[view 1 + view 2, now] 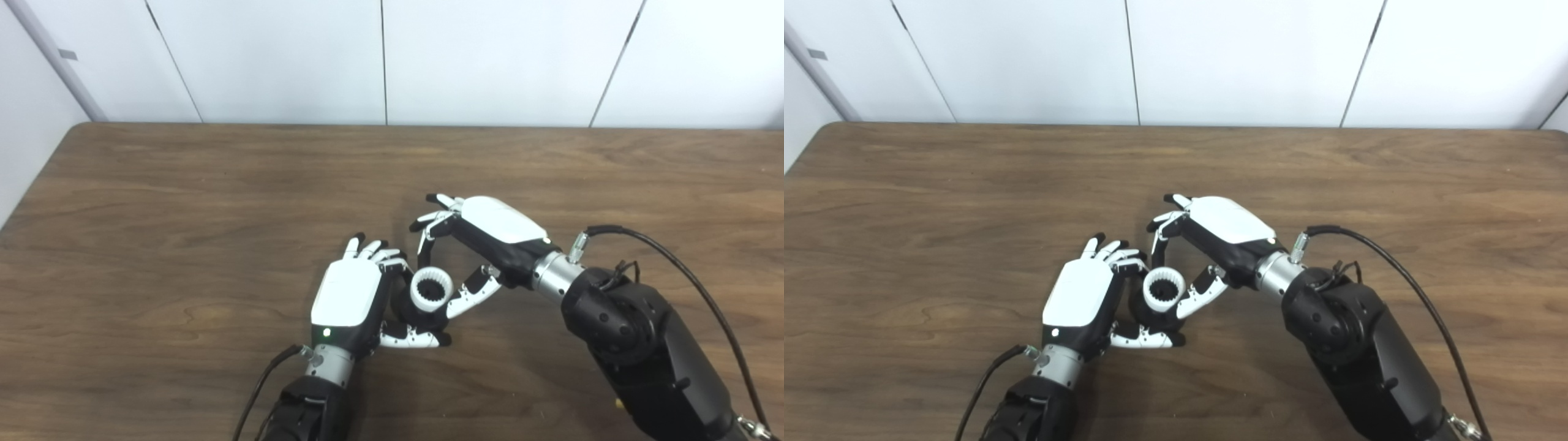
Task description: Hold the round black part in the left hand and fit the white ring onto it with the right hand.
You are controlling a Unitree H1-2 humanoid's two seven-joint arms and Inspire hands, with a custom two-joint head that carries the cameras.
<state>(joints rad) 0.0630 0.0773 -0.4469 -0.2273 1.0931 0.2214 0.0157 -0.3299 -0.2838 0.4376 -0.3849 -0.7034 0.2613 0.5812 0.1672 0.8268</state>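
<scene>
My left hand (348, 300) is low on the table, shut on the round black part (409, 309), which shows only as a dark rim between its fingers and thumb. The white toothed ring (431, 290) sits on top of that part, with its opening turned up toward me. My right hand (490, 236) reaches in from the right and arches over the ring. Its index fingertip is against the ring's far edge, with the other fingertips farther off. Its thumb (468, 294) lies beside the ring's right side. The right hand's fingers are spread apart.
The brown wooden table (184, 202) stretches out on all sides of the hands, with white wall panels behind its far edge. A black cable (680, 269) loops off the right forearm and another (260, 383) trails from the left wrist.
</scene>
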